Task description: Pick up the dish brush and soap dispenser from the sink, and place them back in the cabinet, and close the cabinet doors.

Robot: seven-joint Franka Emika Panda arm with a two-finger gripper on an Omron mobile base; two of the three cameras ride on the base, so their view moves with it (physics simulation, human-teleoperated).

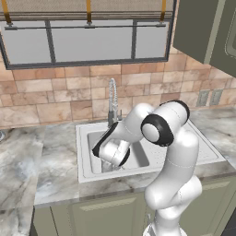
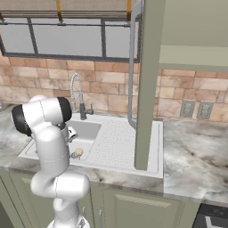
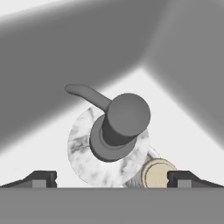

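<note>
The arm bends forward over the counter and its hand points down into the grey basin of the sink (image 1: 87, 138), so the wrist is low, near the faucet (image 1: 112, 103). In the hand view the gripper (image 3: 112, 179) looks straight down, and its two dark fingertips (image 3: 41, 178) stand far apart at the two sides; the jaws are spread wide and hold nothing. Between the jaws, a little ahead of them, stands the soap dispenser (image 3: 109, 140), seen from above: a round marbled grey body with a dark pump top, and the spout goes away to the left jaw side. The dish brush (image 3: 155, 173) lies just beside the bottle, close to the right fingertip, with its round beige head up; its handle is partly hidden behind the bottle. In the right base view the dish brush (image 2: 78, 152) lies on the basin floor beside the arm. The cabinet (image 2: 187, 35) is above on the right, and one of the cabinet doors (image 2: 147, 84) stands open, edge-on over the drainboard.
</note>
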